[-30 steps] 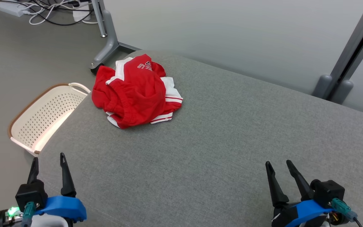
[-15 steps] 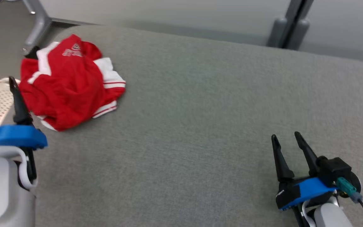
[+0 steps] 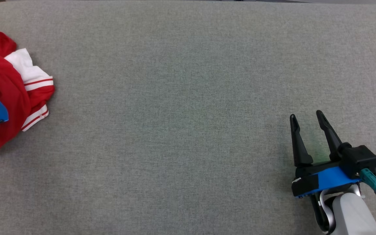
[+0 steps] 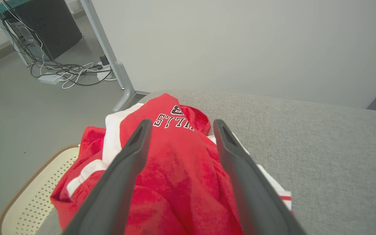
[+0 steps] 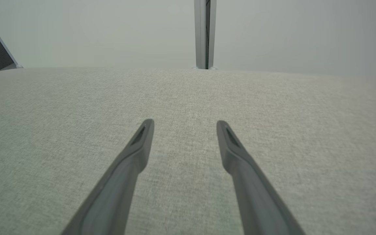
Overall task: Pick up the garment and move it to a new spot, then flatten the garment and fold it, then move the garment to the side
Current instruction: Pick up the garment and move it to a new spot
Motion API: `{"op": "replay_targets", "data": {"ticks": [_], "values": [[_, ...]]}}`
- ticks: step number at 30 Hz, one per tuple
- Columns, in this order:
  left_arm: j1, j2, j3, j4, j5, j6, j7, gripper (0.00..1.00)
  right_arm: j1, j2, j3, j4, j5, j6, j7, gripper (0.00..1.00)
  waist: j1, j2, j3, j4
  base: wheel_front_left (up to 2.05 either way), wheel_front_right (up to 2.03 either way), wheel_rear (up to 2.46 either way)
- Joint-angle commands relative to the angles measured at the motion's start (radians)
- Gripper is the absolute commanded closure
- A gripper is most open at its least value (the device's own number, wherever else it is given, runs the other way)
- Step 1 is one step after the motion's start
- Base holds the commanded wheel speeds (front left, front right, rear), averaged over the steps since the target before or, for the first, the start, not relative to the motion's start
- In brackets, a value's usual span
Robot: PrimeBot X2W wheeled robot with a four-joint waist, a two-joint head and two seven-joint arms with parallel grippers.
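1. Lying crumpled at nine o'clock in the head view, a red and white garment (image 3: 15, 94) sits in a heap on a grey fabric surface (image 3: 175, 114). The frame's left edge cuts it off.
2. The left gripper (image 4: 180, 125) hangs over that heap. Its wrist view shows two dark fingers spread wide, with red cloth in the gap between them and nothing gripped. Whether the fingers touch the cloth cannot be told.
3. In the same wrist view, white lettering on the garment sits at twelve o'clock, just past the fingertips. A cream perforated basket (image 4: 28, 195) lies at seven o'clock, beside the surface's edge. A tangle of cables (image 4: 67, 71) lies on the floor at ten o'clock, near a grey metal leg (image 4: 109, 55).
4. The right gripper (image 3: 306, 115) is at four o'clock in the head view, well apart from the garment. Its fingers point toward twelve and stand wide apart, holding nothing.
5. The right wrist view shows those fingers over grey fabric, with a grey post (image 5: 205, 32) at twelve o'clock.
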Motion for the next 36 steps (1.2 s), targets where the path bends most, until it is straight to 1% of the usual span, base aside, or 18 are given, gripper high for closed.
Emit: {"op": "replay_targets", "data": {"ticks": [1,5,10,11,12,18,25,30,32,36], "values": [[-0.020,0.010,-0.008,0.041,-0.006,-0.006,0.039,0.00,-0.016,-0.005,-0.003,-0.009,0.001,0.000,-0.001,0.00,-0.0002,-0.0003,0.008,-0.007,0.00,0.00,0.00],[-0.043,0.017,-0.033,0.119,-0.005,-0.024,0.124,0.00,-0.020,-0.005,-0.001,-0.015,0.006,0.000,0.000,0.00,-0.0002,-0.0003,0.023,-0.017,0.00,0.00,0.00],[-0.050,0.009,-0.047,0.184,-0.017,-0.038,0.160,0.00,-0.020,-0.005,0.002,-0.017,0.010,0.000,-0.001,0.00,-0.0002,-0.0003,0.028,-0.020,0.00,0.00,0.00],[-0.054,0.007,-0.048,0.192,-0.020,-0.040,0.155,0.55,-0.020,-0.005,0.003,-0.018,0.010,0.000,-0.001,0.00,-0.0002,-0.0003,0.027,-0.020,0.00,0.00,0.00],[-0.060,0.008,-0.047,0.194,-0.020,-0.039,0.140,1.00,-0.022,-0.005,0.004,-0.018,0.010,0.000,-0.001,0.00,-0.0002,-0.0003,0.027,-0.020,0.00,0.00,0.00],[-0.078,0.024,-0.053,0.229,-0.022,-0.043,0.091,1.00,-0.020,-0.005,0.013,-0.001,0.019,0.000,-0.002,0.00,-0.0002,-0.0003,-0.001,-0.017,0.00,0.00,0.00],[-0.105,0.049,-0.049,0.164,-0.028,-0.051,-0.030,1.00,-0.001,-0.006,0.030,0.017,0.049,0.000,-0.005,0.00,-0.0002,-0.0003,-0.062,-0.020,0.00,0.00,0.00],[-0.143,0.071,-0.059,0.055,-0.026,-0.061,-0.112,1.00,0.013,-0.006,0.040,0.031,0.092,0.000,-0.005,0.00,-0.0002,-0.0003,-0.116,-0.037,0.00,0.00,0.00],[-0.169,0.065,-0.076,-0.013,-0.032,-0.071,-0.144,1.00,0.026,-0.005,0.042,0.031,0.103,0.000,-0.006,0.00,-0.0002,-0.0003,-0.135,-0.048,0.00,0.00,0.00],[-0.195,0.056,-0.113,-0.153,-0.024,-0.076,-0.157,1.00,0.037,-0.006,0.049,0.026,0.132,0.000,-0.005,0.00,-0.0002,-0.0003,-0.163,-0.085,0.00,0.00,0.00]]}}
